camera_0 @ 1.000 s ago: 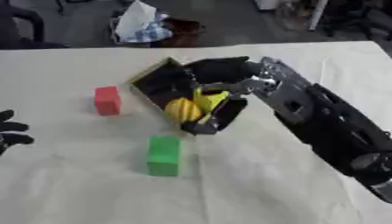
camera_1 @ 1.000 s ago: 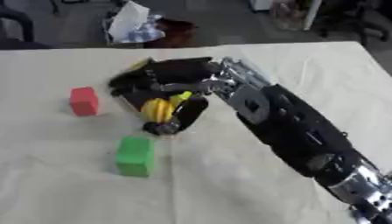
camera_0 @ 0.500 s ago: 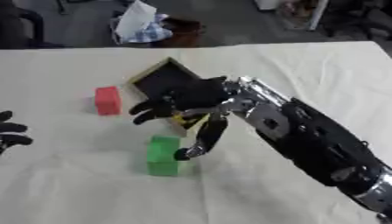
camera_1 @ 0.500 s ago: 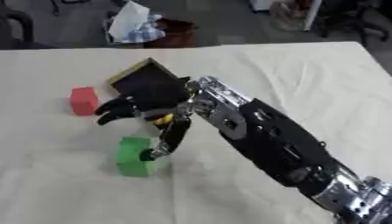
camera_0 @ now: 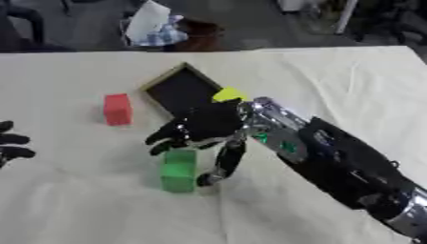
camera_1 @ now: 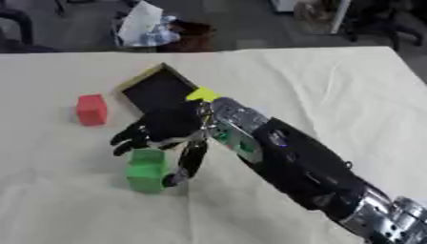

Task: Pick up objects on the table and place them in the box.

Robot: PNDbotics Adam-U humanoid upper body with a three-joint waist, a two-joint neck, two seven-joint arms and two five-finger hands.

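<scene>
Reaching in from the near right, the right hand hangs over the middle of the table — fingers spread and pointing down and left, holding nothing. Its thumb drops beside the right edge of the green block, tip down close to the cloth; whether it touches the block I cannot tell. The fingers fan out just above the block's far end.

The green block stands on the near side of the table, just below the hand. The box — dark inside, pale rim — lies just beyond the hand, turned corner-on, and the hand covers its near corner. A yellow thing shows at the box's right edge, right behind the wrist; its shape is not clear from here. The red block sits to the left of the box, apart from it and well clear of the hand.

Over at the left edge, the left hand shows only dark fingertips, relaxed and touching none of the blocks.

Beyond the far edge of the table, a white-and-blue bundle sits on the floor.
</scene>
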